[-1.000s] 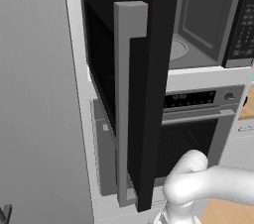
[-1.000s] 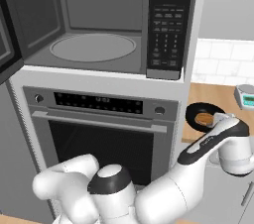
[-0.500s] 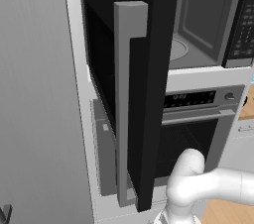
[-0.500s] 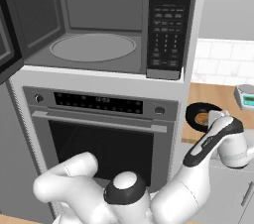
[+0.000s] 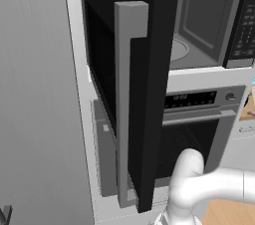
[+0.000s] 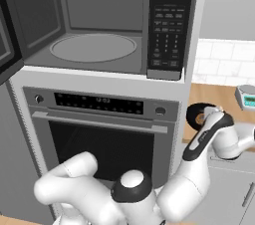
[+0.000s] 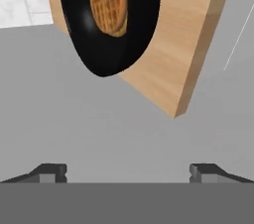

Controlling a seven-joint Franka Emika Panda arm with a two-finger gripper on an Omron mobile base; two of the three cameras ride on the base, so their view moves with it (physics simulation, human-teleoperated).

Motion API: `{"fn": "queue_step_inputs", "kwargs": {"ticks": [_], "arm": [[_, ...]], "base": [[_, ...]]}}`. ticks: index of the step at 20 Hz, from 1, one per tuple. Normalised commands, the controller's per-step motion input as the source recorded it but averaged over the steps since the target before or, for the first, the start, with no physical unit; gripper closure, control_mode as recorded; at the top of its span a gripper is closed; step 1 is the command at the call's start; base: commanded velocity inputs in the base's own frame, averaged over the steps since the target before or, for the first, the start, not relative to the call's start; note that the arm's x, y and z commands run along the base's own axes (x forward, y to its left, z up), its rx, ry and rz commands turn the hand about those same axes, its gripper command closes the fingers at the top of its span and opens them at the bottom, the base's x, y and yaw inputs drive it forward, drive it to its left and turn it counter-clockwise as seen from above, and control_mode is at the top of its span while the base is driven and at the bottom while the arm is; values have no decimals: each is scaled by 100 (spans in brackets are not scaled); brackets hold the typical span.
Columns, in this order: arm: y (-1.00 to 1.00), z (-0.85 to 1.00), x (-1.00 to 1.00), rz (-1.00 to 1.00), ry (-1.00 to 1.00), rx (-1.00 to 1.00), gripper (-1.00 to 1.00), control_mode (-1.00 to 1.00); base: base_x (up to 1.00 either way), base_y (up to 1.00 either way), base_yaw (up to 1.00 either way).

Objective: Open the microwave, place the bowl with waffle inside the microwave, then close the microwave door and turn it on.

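We log the microwave [image 6: 99,25] first: built in above the oven [image 6: 99,134], cavity bare, grey turntable [image 6: 93,48] lying flat and unoccupied. The microwave door [image 5: 132,89] is swung out to the left, its panel nearly edge-on to the left base camera, and its tall grey handle [image 5: 127,99] runs vertically; we judge this angle leaves the opening free for loading.

To the right of the oven column runs a wooden counter [image 6: 219,104]. On it sits the bowl [image 6: 200,115], black and round, with the waffle [image 7: 108,1] lying flat inside, rim upward; being circular, it has no long axis to speak of. In the hand view the counter's edge and the bowl appear rolled, which is the camera's tilt, not the bowl's.

Our gripper [image 7: 128,171] has its jaws spread wide and empty, fingertips [image 7: 49,171] apart from the bowl and aimed toward it. We judge the reach for the bowl is the step in hand; nothing is grasped yet.
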Motion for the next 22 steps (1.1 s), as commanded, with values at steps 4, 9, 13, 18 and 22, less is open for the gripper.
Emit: {"fn": "queue_step_inputs", "kwargs": {"ticks": [4,9,13,18,22], "arm": [[-3,-46,47,0,7,-5,-100,-100],[-3,-36,48,-1,6,-4,-100,-100],[-30,-23,44,-5,3,0,-100,-100],[-47,-32,37,-11,5,0,-100,-100],[-50,-22,38,-15,2,0,-100,-100]], "base": [[0,0,0],[0,0,0],[0,0,0],[0,0,0],[0,0,0]]}}
